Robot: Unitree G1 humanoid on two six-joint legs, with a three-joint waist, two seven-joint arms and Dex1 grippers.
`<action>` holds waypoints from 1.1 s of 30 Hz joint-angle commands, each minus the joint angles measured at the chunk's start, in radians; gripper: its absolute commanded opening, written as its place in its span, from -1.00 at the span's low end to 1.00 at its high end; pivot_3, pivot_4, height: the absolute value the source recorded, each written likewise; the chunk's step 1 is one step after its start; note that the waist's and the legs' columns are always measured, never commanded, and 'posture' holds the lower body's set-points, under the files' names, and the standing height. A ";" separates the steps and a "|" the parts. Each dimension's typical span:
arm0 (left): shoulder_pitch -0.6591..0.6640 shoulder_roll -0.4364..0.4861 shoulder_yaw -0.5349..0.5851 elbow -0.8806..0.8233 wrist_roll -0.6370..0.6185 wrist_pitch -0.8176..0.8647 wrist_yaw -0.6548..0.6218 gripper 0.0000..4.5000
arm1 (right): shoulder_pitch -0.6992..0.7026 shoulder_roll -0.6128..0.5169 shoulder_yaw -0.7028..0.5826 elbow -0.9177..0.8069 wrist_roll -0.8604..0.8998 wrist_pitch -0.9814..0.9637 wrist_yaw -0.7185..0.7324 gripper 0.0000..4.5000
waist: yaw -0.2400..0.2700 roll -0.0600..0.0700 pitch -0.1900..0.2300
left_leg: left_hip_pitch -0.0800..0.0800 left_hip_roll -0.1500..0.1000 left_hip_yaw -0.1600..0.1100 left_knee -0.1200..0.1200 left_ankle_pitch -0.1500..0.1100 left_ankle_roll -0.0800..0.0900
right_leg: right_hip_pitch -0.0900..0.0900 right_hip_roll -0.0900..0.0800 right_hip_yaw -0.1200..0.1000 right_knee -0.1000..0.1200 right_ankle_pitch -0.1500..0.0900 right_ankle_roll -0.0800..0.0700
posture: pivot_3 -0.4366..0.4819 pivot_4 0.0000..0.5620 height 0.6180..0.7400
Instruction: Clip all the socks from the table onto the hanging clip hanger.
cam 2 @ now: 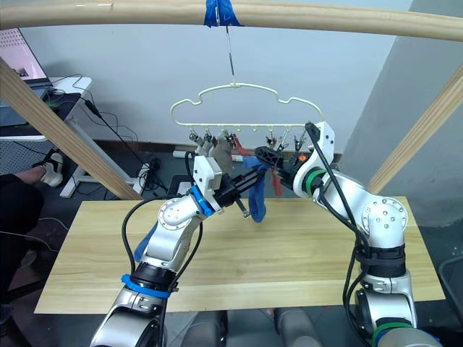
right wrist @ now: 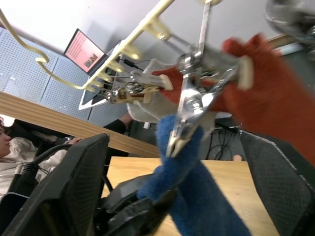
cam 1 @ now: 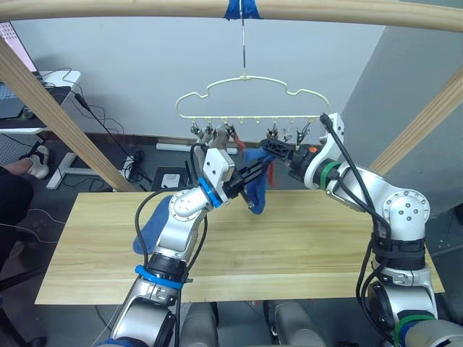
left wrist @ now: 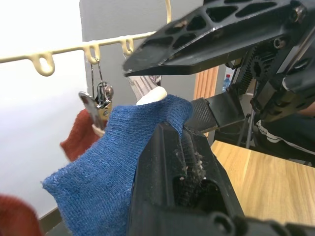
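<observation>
A pale yellow-green wire clip hanger (cam 1: 252,97) with a cloud-shaped outline hangs by its metal hook from a round wooden pole (cam 1: 145,9), above the far edge of the long light wooden plank counter (cam 1: 304,246). The left claw (cam 1: 255,170) is clenched on a blue knit ankle sock (cam 1: 256,189), holding it up just beneath the middle of the hanger's row of small metal clips; in the right wrist view 1 metal clip (right wrist: 189,110) touches the top edge of this sock. The right claw (cam 1: 278,147) is released, its 2 black fingers spread on either side of that clip and the sock's upper edge, and it grips nothing. A rust-red sock (right wrist: 275,98) hangs from a neighbouring clip just to the left, and a light grey sock (cam 2: 221,152) hangs from the clips to the left. A second blue sock (cam 1: 150,225) lies on the left part of the counter, partly hidden by the left arm.
</observation>
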 commanded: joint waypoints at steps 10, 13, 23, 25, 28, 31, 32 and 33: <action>-0.044 -0.026 -0.046 0.029 -0.010 0.017 -0.042 -0.89 | 0.162 -0.180 -0.146 -0.176 0.189 -0.086 0.032 1.00 | -0.004 0.000 0.000 | -0.001 0.000 0.000 0.000 0.000 0.000 | 0.000 0.000 0.000 -0.002 0.000 0.000 | -0.33 -0.26 1.00; -0.044 -0.031 -0.033 0.026 -0.038 0.064 -0.050 -0.54 | 0.189 -0.196 -0.143 -0.202 0.158 -0.109 0.059 1.00 | -0.009 0.000 0.000 | -0.001 0.000 0.000 0.000 0.000 0.000 | 0.000 0.001 0.001 -0.002 0.000 0.001 | -0.34 -0.26 1.00; 0.087 0.137 0.046 -0.194 -0.153 0.298 -0.107 0.82 | 0.284 -0.231 0.007 -0.321 -0.420 -0.197 0.284 1.00 | -0.011 0.000 0.000 | 0.000 0.002 -0.001 0.000 0.000 0.000 | 0.000 0.002 0.000 -0.002 -0.002 0.004 | -0.26 -0.28 1.00; 0.117 0.181 0.074 -0.261 -0.191 0.363 -0.113 0.98 | 0.296 -0.218 0.048 -0.333 -0.548 -0.238 0.319 1.00 | -0.005 0.000 0.000 | 0.000 0.001 -0.001 0.000 0.000 -0.001 | 0.000 0.001 0.000 -0.001 -0.002 0.004 | -0.24 -0.29 1.00; 0.144 0.228 0.125 -0.362 -0.267 0.476 -0.101 0.98 | 0.305 -0.190 0.094 -0.335 -0.729 -0.305 0.346 1.00 | -0.001 0.000 0.000 | 0.000 0.001 -0.001 0.001 0.000 -0.001 | 0.000 0.000 0.000 -0.002 -0.002 0.004 | -0.21 -0.30 1.00; 0.160 0.260 0.186 -0.449 -0.362 0.596 -0.071 1.00 | 0.301 -0.156 0.129 -0.321 -0.888 -0.367 0.354 0.72 | 0.002 0.000 0.000 | 0.000 0.001 -0.001 0.001 0.001 -0.001 | 0.001 0.000 0.000 -0.001 -0.003 0.004 | -0.20 -0.31 1.00; 0.164 0.268 0.205 -0.476 -0.394 0.634 -0.059 1.00 | 0.295 -0.150 0.145 -0.316 -0.941 -0.382 0.362 0.59 | 0.002 0.000 0.000 | 0.000 0.001 -0.001 0.001 0.001 -0.001 | 0.000 0.000 -0.001 -0.001 -0.003 0.004 | -0.20 -0.31 1.00; 0.169 0.278 0.221 -0.499 -0.419 0.666 -0.050 1.00 | 0.289 -0.143 0.164 -0.312 -0.992 -0.393 0.368 0.42 | 0.003 0.000 0.000 | 0.000 0.001 -0.001 0.001 0.001 -0.001 | 0.000 0.000 -0.001 -0.001 -0.003 0.004 | -0.17 -0.30 1.00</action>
